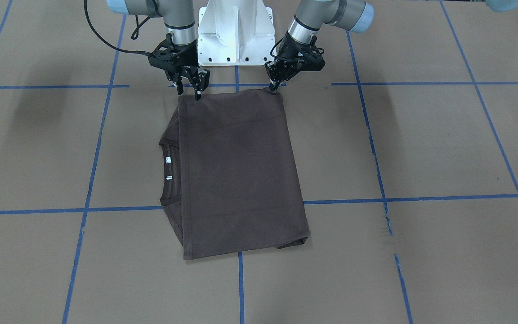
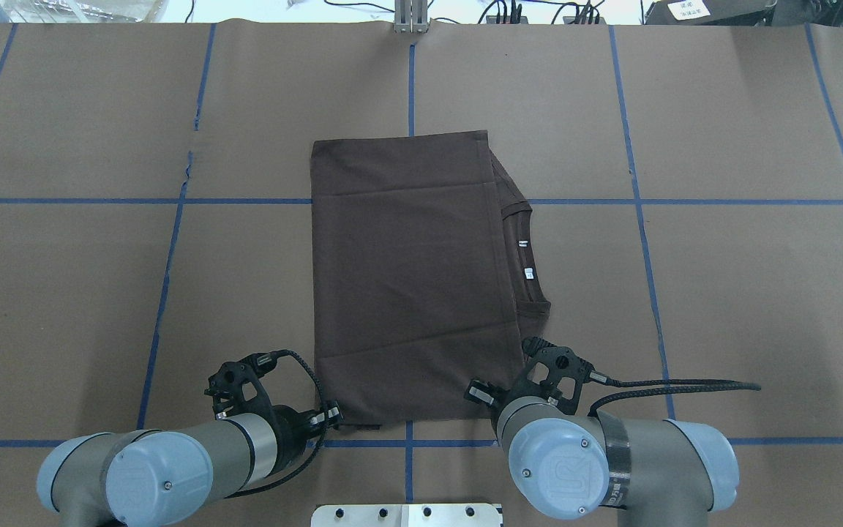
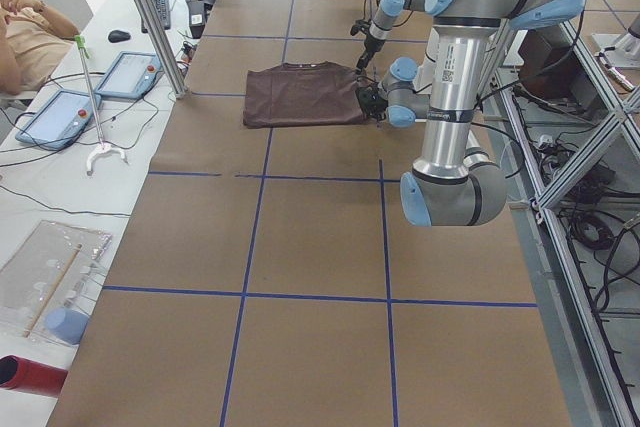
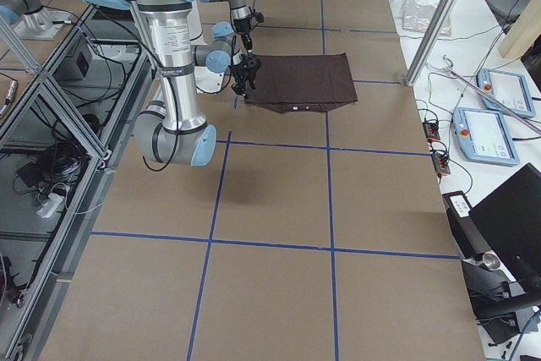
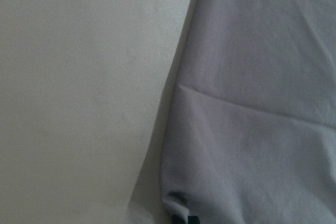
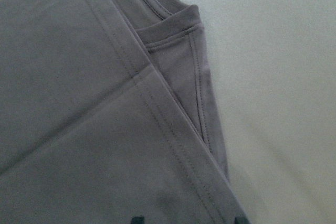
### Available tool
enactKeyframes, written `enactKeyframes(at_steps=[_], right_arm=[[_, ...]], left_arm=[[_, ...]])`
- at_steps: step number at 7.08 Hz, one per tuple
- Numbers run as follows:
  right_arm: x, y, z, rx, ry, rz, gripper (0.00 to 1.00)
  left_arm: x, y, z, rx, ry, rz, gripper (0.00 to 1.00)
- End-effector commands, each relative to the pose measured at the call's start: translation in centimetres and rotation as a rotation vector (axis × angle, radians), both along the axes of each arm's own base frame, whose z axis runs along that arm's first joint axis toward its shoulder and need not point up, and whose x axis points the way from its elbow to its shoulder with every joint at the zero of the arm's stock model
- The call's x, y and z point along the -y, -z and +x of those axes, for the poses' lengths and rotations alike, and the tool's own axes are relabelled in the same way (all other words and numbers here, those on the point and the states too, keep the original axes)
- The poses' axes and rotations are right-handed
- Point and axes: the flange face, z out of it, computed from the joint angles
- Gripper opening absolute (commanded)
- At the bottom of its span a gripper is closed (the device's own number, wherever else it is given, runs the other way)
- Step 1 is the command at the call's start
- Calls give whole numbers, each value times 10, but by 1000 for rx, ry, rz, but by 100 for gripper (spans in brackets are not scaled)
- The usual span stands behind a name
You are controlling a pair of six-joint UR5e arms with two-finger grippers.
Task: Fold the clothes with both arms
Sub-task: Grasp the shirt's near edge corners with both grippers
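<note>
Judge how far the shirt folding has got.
Done: the shirt lies folded into a flat rectangle, collar showing at one side. In hand: left gripper seems to pinch a near corner; right gripper sits open over the other. Left: likely a further fold.

Brown-papered desk (image 1: 421,148) gridded with blue tape lines (image 1: 421,197), pair of blue-edged tablets (image 3: 128,75) alongside, black keyboard (image 3: 160,5), red cylinder (image 3: 30,375), seated person (image 3: 30,32) at the edge.

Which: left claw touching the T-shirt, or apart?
Touching. In the front-facing view the left claw meets a lifted corner of the T-shirt; the left wrist view shows cloth puckered there.
</note>
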Motion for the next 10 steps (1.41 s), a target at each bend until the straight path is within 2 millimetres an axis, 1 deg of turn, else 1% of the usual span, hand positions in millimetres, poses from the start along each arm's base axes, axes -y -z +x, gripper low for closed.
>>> enactKeyframes(at_steps=[1, 5, 6, 7, 8, 9, 10], right_arm=[[6, -14, -7, -34, -7, -4, 65], [4, -13, -8, -33, -2, -4, 65], [4, -11, -8, -25, -13, -10, 44], [4, -13, -9, -14, -43, -36, 18], [6, -12, -8, -10, -56, -38, 6], [7, -10, -8, 6, -91, -49, 0], [11, 0, -8, 30, -116, -59, 0]], left_arm=[[0, 1, 0, -1, 0, 0, 0], [0, 0, 0, 0, 0, 0, 0], [0, 0, 0, 0, 0, 0, 0], [0, 0, 0, -1, 0, 0, 0], [0, 1, 0, -3, 0, 0, 0], [0, 1, -1, -4, 0, 0, 0], [0, 2, -1, -6, 0, 1, 0]])
